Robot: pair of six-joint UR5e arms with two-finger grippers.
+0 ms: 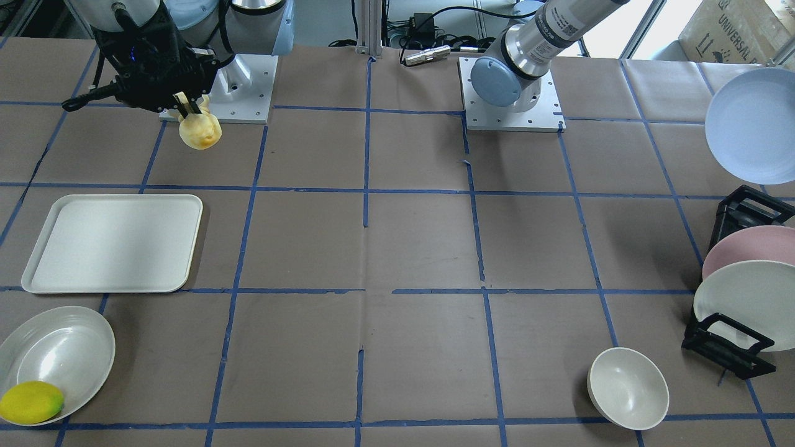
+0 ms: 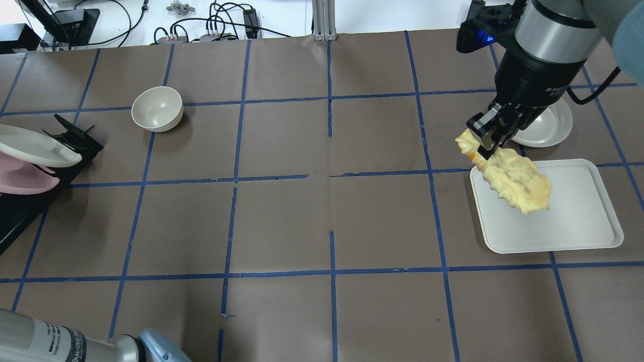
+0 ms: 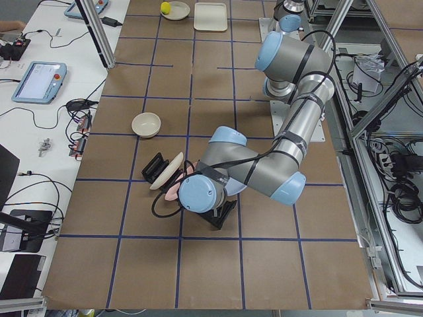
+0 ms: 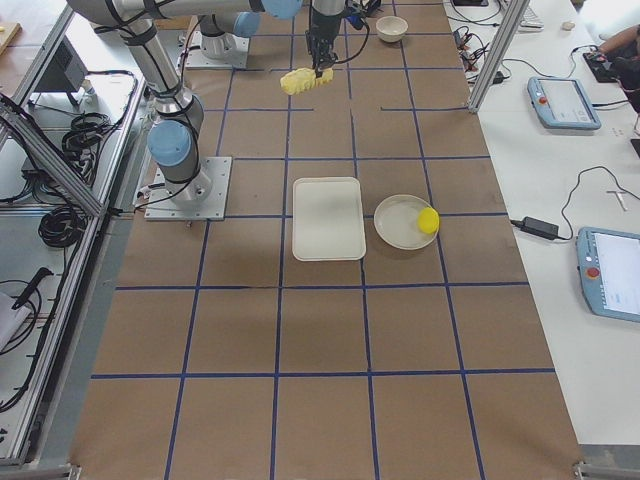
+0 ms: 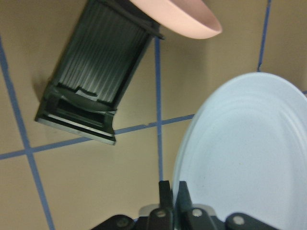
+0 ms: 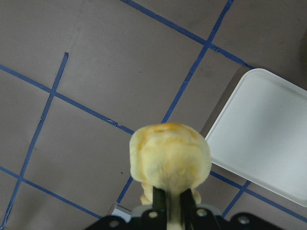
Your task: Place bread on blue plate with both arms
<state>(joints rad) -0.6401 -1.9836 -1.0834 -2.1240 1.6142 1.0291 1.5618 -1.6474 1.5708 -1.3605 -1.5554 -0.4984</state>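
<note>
My right gripper (image 2: 484, 146) is shut on one end of the pale-yellow, bumpy bread (image 2: 518, 183) and holds it in the air beside a white tray (image 2: 578, 226). The right wrist view shows the bread (image 6: 170, 155) hanging end-on between the fingers. In the front-facing view the bread (image 1: 200, 130) hangs near the right arm's base. My left gripper (image 5: 173, 194) is shut on the rim of the blue plate (image 5: 249, 148) and holds it up off the table. The plate (image 1: 754, 124) shows at the front-facing view's right edge.
A black dish rack (image 1: 742, 211) holds a pink plate (image 1: 745, 248) and a white plate (image 1: 745, 301). A cream bowl (image 1: 627, 388) stands near it. A white plate (image 1: 62, 354) carries a yellow lemon (image 1: 31, 402) beside the white tray (image 1: 115, 242).
</note>
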